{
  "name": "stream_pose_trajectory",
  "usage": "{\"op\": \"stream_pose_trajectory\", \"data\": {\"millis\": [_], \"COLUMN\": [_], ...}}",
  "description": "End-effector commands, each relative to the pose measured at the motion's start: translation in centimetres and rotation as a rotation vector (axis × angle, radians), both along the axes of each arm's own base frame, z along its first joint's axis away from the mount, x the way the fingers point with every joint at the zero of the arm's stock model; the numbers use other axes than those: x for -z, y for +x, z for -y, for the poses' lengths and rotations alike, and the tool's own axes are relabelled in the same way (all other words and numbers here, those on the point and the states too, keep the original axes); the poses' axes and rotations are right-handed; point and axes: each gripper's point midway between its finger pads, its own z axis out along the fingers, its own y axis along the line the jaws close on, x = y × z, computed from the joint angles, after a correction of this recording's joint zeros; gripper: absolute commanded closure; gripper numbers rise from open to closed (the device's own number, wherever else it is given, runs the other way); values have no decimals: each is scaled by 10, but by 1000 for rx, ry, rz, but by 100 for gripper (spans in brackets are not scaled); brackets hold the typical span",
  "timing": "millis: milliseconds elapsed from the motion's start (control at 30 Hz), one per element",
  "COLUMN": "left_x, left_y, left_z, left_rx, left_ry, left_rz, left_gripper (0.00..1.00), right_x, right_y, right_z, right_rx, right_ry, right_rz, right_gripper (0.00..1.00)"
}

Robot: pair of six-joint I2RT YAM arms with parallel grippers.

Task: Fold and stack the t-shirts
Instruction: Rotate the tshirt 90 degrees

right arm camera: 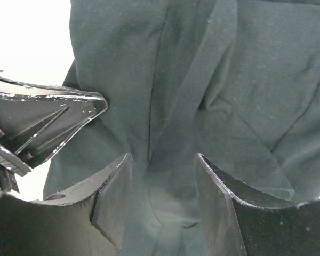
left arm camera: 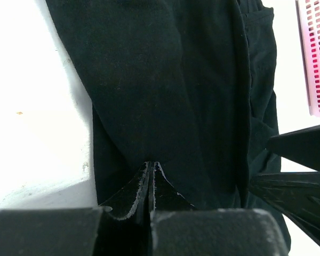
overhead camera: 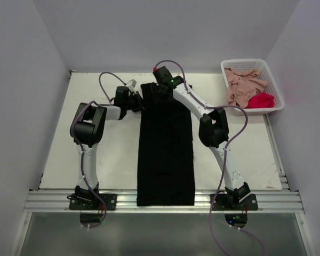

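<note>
A large black t-shirt [overhead camera: 165, 154] lies folded into a long narrow strip down the middle of the table, its near end at the rail. Both grippers are at its far end. My left gripper [overhead camera: 137, 100] is shut, its tips [left arm camera: 150, 164] pinching the black t-shirt [left arm camera: 176, 80] near its left edge. My right gripper [overhead camera: 159, 93] stands open just right of it, with wrinkled black t-shirt [right arm camera: 229, 80] lying loose between the spread fingers [right arm camera: 162, 157]. A dusty pink t-shirt [overhead camera: 242, 85] and a bright red t-shirt [overhead camera: 260, 100] sit crumpled in the basket.
A white lattice basket [overhead camera: 244, 62] stands at the far right corner, and its edge [left arm camera: 316, 53] shows in the left wrist view. The two grippers are close together; the left one's fingers [right arm camera: 42, 122] show in the right wrist view. White walls enclose the table.
</note>
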Motion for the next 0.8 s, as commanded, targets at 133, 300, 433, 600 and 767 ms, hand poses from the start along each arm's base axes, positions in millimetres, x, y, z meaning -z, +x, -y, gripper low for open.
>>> {"op": "stream_pose_trajectory", "data": {"millis": [133, 300, 433, 600, 767], "left_x": [12, 13, 15, 19, 19], "left_y": [8, 8, 7, 6, 5], "left_z": [-9, -9, -9, -9, -9], "left_rx": [-20, -20, -19, -19, -17], "left_ry": [50, 50, 49, 48, 51], "left_rz": [0, 0, -5, -12, -14], "left_gripper": [100, 100, 100, 100, 100], "right_x": [8, 18, 11, -18, -45], "right_y": [-2, -6, -4, 9, 31], "right_z": [-9, -6, 1, 21, 53], "right_rx": [-33, -25, -7, 58, 183], "right_ry": [23, 11, -14, -82, -183], "right_rz": [-32, -57, -30, 70, 181], "right_gripper": [53, 81, 100, 100, 100]}}
